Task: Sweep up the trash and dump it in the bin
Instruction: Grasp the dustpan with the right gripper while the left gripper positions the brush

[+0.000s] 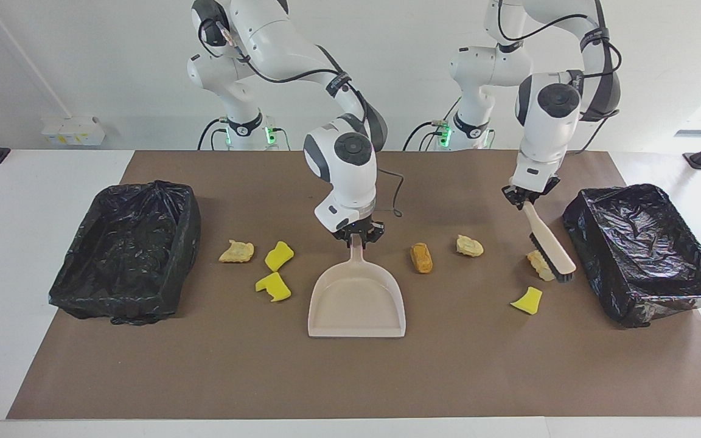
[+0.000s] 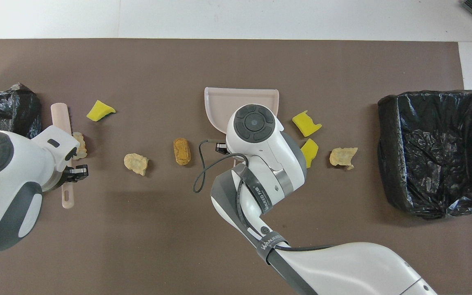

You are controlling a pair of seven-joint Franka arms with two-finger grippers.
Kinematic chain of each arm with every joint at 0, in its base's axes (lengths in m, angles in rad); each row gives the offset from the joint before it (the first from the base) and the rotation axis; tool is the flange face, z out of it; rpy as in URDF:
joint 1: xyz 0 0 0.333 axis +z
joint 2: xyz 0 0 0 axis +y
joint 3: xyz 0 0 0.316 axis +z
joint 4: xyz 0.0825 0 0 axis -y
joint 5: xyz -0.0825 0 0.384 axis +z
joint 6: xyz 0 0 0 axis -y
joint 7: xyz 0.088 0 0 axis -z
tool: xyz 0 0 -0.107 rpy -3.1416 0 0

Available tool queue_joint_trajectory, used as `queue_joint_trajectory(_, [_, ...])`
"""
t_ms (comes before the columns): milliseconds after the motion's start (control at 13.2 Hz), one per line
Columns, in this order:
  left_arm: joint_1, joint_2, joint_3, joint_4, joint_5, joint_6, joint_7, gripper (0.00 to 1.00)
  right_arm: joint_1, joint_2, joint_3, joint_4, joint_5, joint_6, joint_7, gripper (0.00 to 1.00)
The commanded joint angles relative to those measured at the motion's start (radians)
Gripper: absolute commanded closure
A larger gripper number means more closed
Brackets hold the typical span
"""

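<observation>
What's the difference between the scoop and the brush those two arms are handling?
The dustpan is a wide, shallow beige tray lying flat on the brown mat; the brush is narrow with dark bristles, tilted, its head down beside a tan lump. The right gripper is closing on the dustpan at mid-table; the left gripper holds the brush near a black-lined bin. Both are pale plastic, with a gripper at each handle.

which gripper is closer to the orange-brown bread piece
Right. The right gripper, closing on the dustpan handle, is beside the orange-brown piece. The left gripper holds the brush near the bin.
</observation>
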Motion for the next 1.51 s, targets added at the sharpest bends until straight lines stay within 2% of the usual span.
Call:
queue_joint_trajectory(0, [0.110, 0.033, 0.002, 0.033, -0.033, 0.012, 0.211, 1.00, -0.007, -0.005, 0.005, -0.006, 0.004, 0.001, -0.003, 1.00])
queue_joint_trajectory(151, [0.190, 0.067, 0.002, 0.041, -0.048, 0.069, 0.379, 1.00, -0.004, -0.032, 0.005, -0.005, -0.004, -0.004, -0.040, 1.00])
queue_joint_trajectory(379, [0.228, 0.128, 0.001, 0.038, -0.048, 0.132, 0.437, 1.00, -0.056, -0.116, 0.005, -0.008, 0.005, -0.057, -0.265, 1.00])
queue_joint_trajectory(606, [0.210, 0.153, -0.007, 0.027, -0.057, 0.126, 0.506, 1.00, -0.125, -0.205, 0.004, -0.013, 0.002, -0.218, -0.653, 1.00])
queue_joint_trajectory(757, [0.173, 0.159, -0.009, 0.027, -0.085, 0.120, 0.513, 1.00, -0.159, -0.233, -0.001, -0.014, -0.018, -0.315, -0.861, 1.00])
queue_joint_trajectory(909, [0.117, 0.159, -0.009, 0.026, -0.126, 0.120, 0.513, 1.00, -0.188, -0.238, 0.001, -0.029, -0.070, -0.346, -1.096, 1.00])
queue_joint_trajectory(1211, [-0.001, 0.142, -0.009, 0.001, -0.137, 0.095, 0.501, 1.00, -0.212, -0.248, 0.001, -0.060, -0.134, -0.337, -1.535, 1.00])
queue_joint_trajectory(1438, [-0.098, 0.110, -0.009, -0.022, -0.137, 0.030, 0.468, 1.00, -0.209, -0.225, 0.002, -0.079, -0.173, -0.324, -1.631, 1.00])
